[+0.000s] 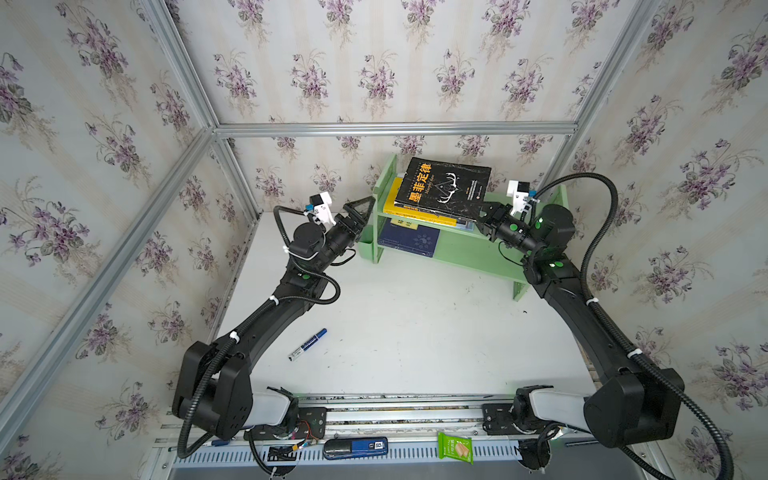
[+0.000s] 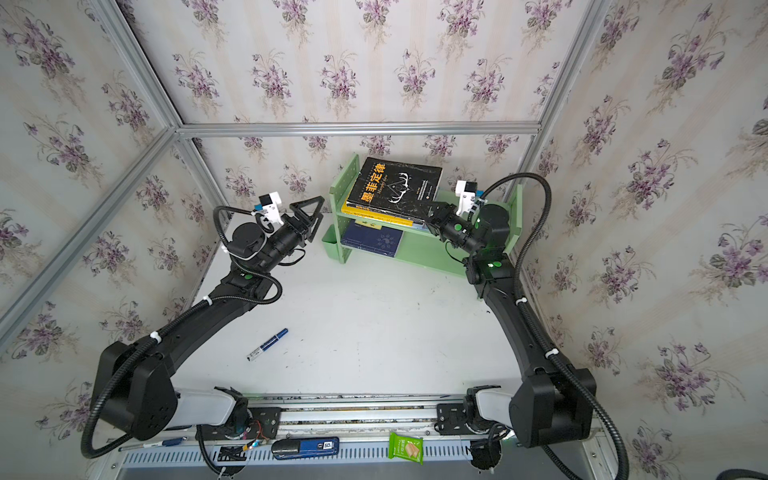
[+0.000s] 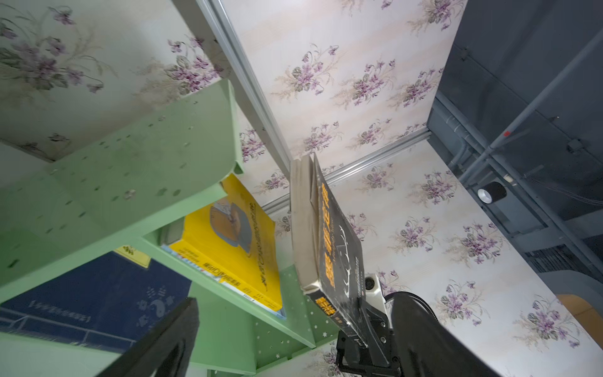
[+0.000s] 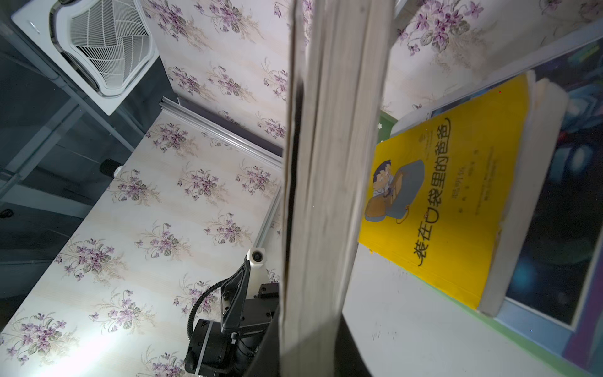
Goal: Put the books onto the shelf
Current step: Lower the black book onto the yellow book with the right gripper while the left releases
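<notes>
right pincer (image 1: 482,218) is clenched on the lower corner of the black antler book (image 1: 442,187), holding it tilted over the upper tier of the shelf (image 1: 469,253). left wrist view shows a clear gap btwn that book and the yellow cartoon-man book (image 1: 391,201), which lies flat on the upper tier w/ at least one more book under it. navy book (image 1: 409,239) lies flat on the lower tier. left pincer (image 1: 365,214) is released, jaws wide w/ nothing in them, just beside the shelf's left end panel and above the small green cup (image 1: 365,243). blue marker pen (image 1: 307,344) lies on the worktop (image 1: 415,332), well apart from the shelf. green snack packet (image 1: 456,448) sits on the front rail.
</notes>
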